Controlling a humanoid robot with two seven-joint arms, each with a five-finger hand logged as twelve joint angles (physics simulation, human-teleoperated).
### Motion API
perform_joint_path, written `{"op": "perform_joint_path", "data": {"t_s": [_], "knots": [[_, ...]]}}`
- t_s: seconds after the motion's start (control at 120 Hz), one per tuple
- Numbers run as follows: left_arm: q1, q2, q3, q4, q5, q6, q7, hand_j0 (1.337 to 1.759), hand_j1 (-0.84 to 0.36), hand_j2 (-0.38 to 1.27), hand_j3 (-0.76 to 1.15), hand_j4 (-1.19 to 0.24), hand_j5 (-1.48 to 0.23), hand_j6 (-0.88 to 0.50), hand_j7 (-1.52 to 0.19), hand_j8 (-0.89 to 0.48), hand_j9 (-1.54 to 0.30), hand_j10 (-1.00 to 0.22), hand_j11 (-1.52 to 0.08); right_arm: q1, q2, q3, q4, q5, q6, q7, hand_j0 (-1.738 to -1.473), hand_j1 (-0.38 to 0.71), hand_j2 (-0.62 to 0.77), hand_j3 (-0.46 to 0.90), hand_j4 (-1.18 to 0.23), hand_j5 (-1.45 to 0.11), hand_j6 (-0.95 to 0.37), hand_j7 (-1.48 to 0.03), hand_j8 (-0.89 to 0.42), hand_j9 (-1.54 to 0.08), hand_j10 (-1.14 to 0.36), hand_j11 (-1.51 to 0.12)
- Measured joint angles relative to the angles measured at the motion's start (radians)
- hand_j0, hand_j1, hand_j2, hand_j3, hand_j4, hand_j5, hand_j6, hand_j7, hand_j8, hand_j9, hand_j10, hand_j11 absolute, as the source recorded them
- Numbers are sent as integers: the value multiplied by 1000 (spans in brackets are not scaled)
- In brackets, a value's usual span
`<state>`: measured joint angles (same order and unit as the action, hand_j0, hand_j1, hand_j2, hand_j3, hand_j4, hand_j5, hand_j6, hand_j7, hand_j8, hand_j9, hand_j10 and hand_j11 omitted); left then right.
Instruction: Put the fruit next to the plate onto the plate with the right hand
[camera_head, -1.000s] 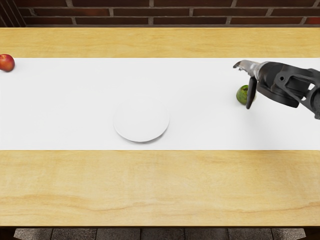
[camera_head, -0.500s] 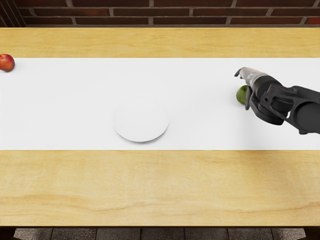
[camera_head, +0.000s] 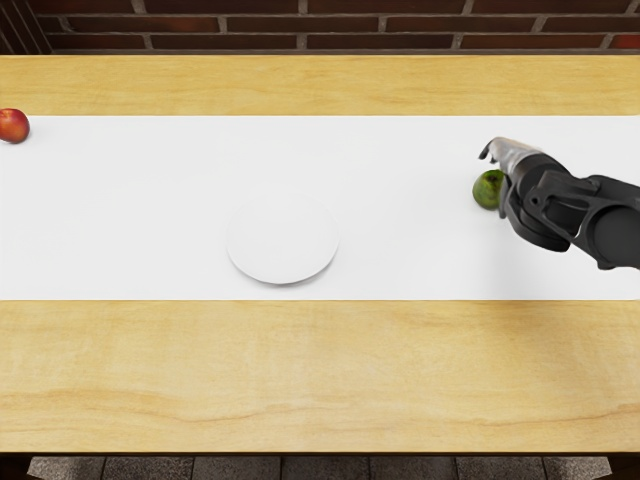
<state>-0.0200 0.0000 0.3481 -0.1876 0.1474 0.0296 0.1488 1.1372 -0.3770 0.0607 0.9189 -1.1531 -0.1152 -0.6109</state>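
A small green fruit (camera_head: 487, 188) lies on the white runner at the right. My right hand (camera_head: 508, 172) comes in from the right edge and sits right against the fruit's right side, fingers hanging over it, holding nothing. The round white plate (camera_head: 282, 240) rests near the middle of the runner, well to the left of the fruit. A red apple (camera_head: 12, 125) sits at the far left edge.
The white runner (camera_head: 150, 210) crosses a wooden table (camera_head: 300, 370). A brick wall runs along the back. The left arm does not show.
My right hand has dropped and drawn back to the right, closing in beside the green fruit. The fruit has stayed where it was.
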Motion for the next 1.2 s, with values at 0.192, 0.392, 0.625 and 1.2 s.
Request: {"op": "perform_joint_path", "data": {"t_s": [0.192,0.392,0.625,1.2], "knots": [[0,0,0,0,0,0,0,1658,349,0,0,0,0,0,0,0,0,0,0,-1,62,-1,-77,0,1,0,-1658,41,-63,0,-330,-425,-331,-424,-330,-425,-329,-425],[0,0,0,0,0,0,0,1658,349,0,0,0,0,0,0,0,0,0,0,-2,87,-2,-105,0,5,0,-1658,90,-71,0,-370,-479,-372,-478,-371,-478,-370,-478],[0,0,0,0,0,0,0,1658,349,0,0,0,0,0,0,0,0,0,0,-7,91,-2,-110,-3,9,0,-1656,167,-8,0,-479,-597,-414,-606,-338,-613,-456,-612],[0,0,0,0,0,0,0,1658,349,0,0,0,0,0,0,0,0,0,0,65,24,13,29,72,24,0,-1655,229,194,1,-610,-921,-323,-853,-207,-899,-369,-911]]}}
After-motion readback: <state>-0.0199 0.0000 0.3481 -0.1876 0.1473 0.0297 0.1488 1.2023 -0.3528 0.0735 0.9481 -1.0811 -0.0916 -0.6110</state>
